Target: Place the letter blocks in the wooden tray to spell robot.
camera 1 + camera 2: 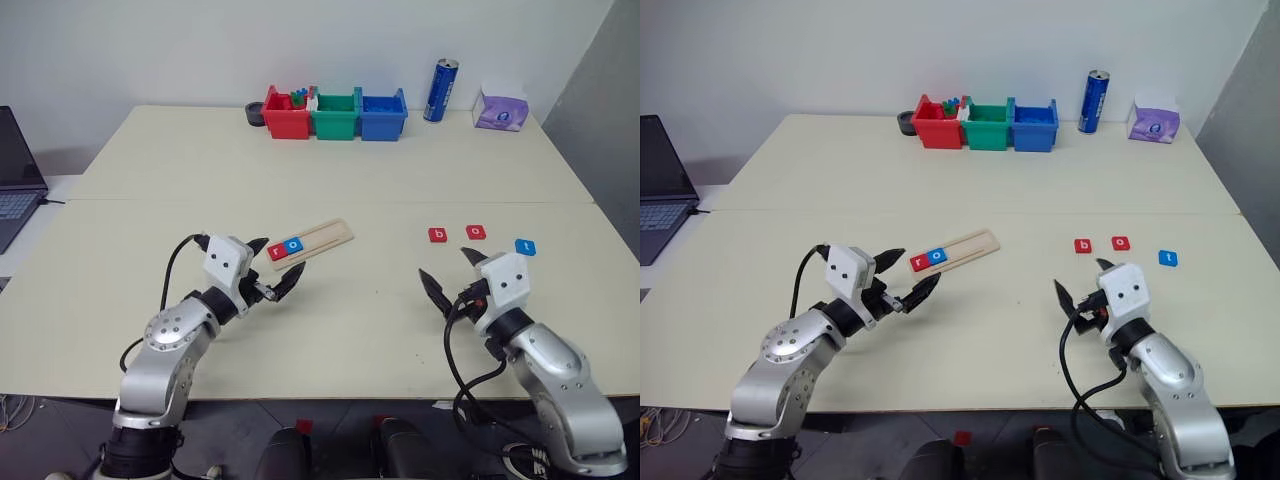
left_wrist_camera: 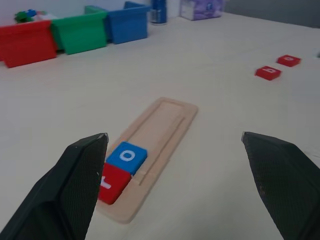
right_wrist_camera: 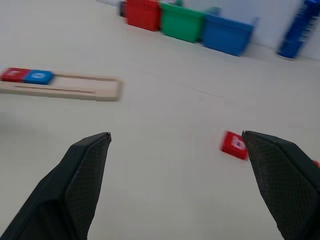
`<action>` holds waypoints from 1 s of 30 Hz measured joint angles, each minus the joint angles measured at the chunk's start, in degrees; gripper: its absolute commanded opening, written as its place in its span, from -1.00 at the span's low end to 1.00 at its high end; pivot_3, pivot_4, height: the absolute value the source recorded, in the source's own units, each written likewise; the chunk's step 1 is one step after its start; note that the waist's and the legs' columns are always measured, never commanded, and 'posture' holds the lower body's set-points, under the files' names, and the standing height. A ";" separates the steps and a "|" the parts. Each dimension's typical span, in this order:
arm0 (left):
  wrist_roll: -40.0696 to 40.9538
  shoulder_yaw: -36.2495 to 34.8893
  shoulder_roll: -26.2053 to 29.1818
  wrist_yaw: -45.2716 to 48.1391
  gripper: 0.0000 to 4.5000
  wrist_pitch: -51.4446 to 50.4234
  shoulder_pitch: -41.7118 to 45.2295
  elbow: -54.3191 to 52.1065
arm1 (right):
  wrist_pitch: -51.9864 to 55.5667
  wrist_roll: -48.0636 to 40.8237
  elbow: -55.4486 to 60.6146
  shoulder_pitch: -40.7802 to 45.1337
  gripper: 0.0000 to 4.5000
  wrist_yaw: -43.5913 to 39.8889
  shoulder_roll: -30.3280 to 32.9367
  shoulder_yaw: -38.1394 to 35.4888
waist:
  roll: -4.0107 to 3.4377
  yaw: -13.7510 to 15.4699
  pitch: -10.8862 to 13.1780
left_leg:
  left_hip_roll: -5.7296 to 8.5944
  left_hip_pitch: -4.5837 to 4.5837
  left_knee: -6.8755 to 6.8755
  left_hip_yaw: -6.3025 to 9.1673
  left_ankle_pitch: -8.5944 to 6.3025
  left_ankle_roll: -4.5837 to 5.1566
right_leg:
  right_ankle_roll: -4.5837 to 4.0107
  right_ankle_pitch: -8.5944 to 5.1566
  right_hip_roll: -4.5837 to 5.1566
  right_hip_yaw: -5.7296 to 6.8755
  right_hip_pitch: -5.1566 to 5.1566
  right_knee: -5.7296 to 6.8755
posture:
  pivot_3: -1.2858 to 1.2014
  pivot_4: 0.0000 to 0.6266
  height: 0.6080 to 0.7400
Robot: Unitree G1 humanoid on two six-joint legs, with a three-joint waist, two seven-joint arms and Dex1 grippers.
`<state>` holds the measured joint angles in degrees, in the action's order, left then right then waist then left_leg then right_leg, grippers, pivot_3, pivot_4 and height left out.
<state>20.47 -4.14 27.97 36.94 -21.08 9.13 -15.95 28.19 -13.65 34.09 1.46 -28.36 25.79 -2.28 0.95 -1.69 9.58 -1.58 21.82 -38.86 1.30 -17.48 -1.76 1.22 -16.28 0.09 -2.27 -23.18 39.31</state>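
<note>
The wooden tray lies slanted near the table's middle. A red "r" block and a blue "o" block sit side by side at its near left end. To the right, a red "b" block, a red "o" block and a blue "t" block lie loose on the table. My left gripper is open and empty, hovering just in front of the tray's filled end. My right gripper is also open and empty, a little nearer to me than the red "b" block.
Red, green and blue bins line the far edge, with a blue can and a purple tissue box to their right. A laptop sits at the far left.
</note>
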 measured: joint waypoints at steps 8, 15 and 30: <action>1.78 -0.04 6.96 13.16 1.00 1.38 10.04 13.06 | 3.41 -14.06 -9.93 14.25 0.98 -19.35 8.90 -0.39 | 0.03 0.04 0.07 | -0.04 0.09 0.02 0.08 -0.01 0.02 | -0.03 0.02 -0.05 0.09 0.00 -0.18 | 0.03 -0.52 1.00; -0.92 1.79 8.64 23.53 1.00 9.01 19.69 31.89 | 5.04 -16.92 -13.26 19.90 0.98 -24.58 10.07 2.11 | 0.03 0.08 0.07 | -0.01 0.17 0.03 0.02 -0.02 0.04 | -0.03 0.02 0.03 0.12 -0.04 -0.26 | 0.03 -0.52 1.00; -10.60 6.19 3.85 33.68 1.00 25.72 36.10 68.80 | 8.05 -19.30 -10.06 21.70 0.98 -23.91 9.85 3.57 | 0.08 0.16 0.10 | -0.01 0.28 -0.03 0.09 -0.02 0.04 | -0.03 0.03 0.03 0.33 -0.08 -0.23 | 0.03 -0.52 1.00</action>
<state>9.87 2.06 31.82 70.62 4.64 45.23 52.85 36.24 -32.95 24.03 23.16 -52.27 35.63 1.30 1.03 -1.52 9.68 -1.59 22.10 -38.89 1.39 -17.50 -1.72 1.19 -16.26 0.12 -1.94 -23.26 39.09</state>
